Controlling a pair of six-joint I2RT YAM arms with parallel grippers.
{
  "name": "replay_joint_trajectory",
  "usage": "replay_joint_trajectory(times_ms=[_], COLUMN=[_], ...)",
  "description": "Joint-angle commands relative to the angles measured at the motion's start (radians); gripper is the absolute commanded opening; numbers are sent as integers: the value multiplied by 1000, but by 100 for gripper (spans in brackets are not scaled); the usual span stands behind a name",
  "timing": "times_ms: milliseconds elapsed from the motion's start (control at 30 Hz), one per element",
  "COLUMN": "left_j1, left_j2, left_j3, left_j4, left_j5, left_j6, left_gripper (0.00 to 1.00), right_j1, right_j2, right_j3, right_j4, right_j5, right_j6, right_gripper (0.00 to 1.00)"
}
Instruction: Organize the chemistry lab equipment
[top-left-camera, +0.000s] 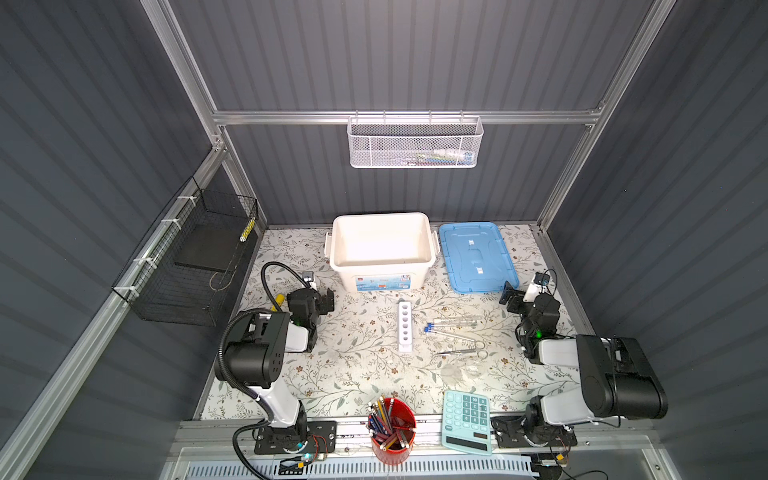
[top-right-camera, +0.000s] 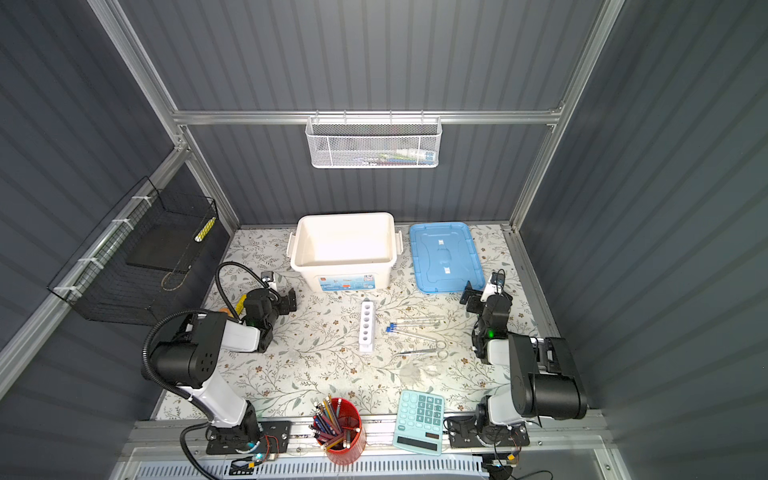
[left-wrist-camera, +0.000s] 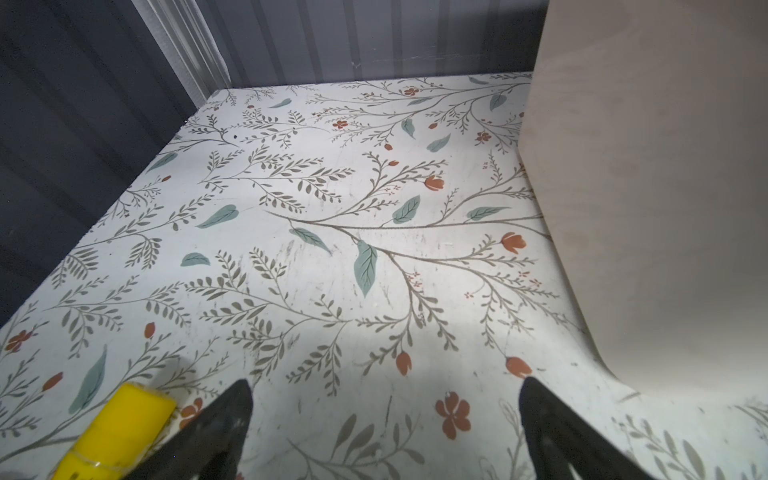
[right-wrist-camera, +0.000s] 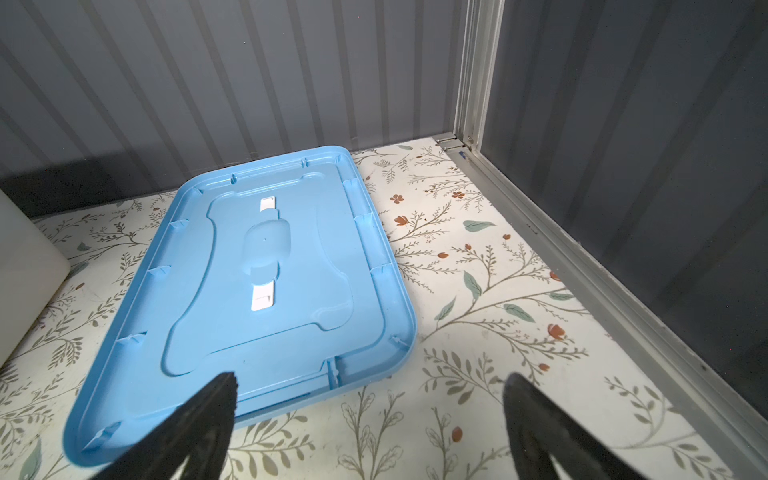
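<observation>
Right wrist view is showing the right end effector hanging wide open and empty over the near edge of the blue lid, looking toward the back wall and away from the glassware. In both top views the two test tubes are lying flat on the table near the white rack. Their blue caps are pointing at the rack and their bodies are running crosswise toward the right arm. They are sitting closer to the robot's base than that end effector, and inward of it. The right arm is looking clearly nearer to them than the left end effector, which is also gaping open with nothing in it, on the far side of the rack. The rack's long axis is running front to back, roughly square to the tubes. By my reading, the right arm is needing to swing back and inward, setting its jaws across one tube's length.
</observation>
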Motion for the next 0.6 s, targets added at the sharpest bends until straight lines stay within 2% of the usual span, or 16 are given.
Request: replay_joint_trajectory(times_ms=[0, 133, 200, 267, 333, 433, 500, 567], left_j1=[2, 4, 4, 4, 4, 4, 2, 2], left_j2=[6, 5, 4, -21, -79, -160, -212, -268], left_j3=[14, 13, 10, 12, 25, 48, 67, 85], left_j4=[-4, -6, -1, -17, -95, -199, -257, -295], left_j5=[9, 11, 9, -54, -106, -107, -121, -128], left_j6=[-6, -7, -7, -31, -54, -50, -52, -70], left_gripper=[100, 99, 93, 89, 89, 88, 88, 88], right_j1=[-1, 0, 0, 0, 0, 2, 11, 47], right_j2=[-7, -8, -9, -12, -45, -121, -154, -193], right_j3=[18, 18, 16, 16, 55, 147, 178, 215], right_j4=[-8, -8, -8, -6, -110, -346, -426, -520], right_j5=[-9, -8, -9, -21, -36, -73, -89, -45], right_j6=[-5, -5, -5, -12, -18, -31, -47, -74], right_gripper=[99, 99, 99, 98, 96, 94, 93, 92])
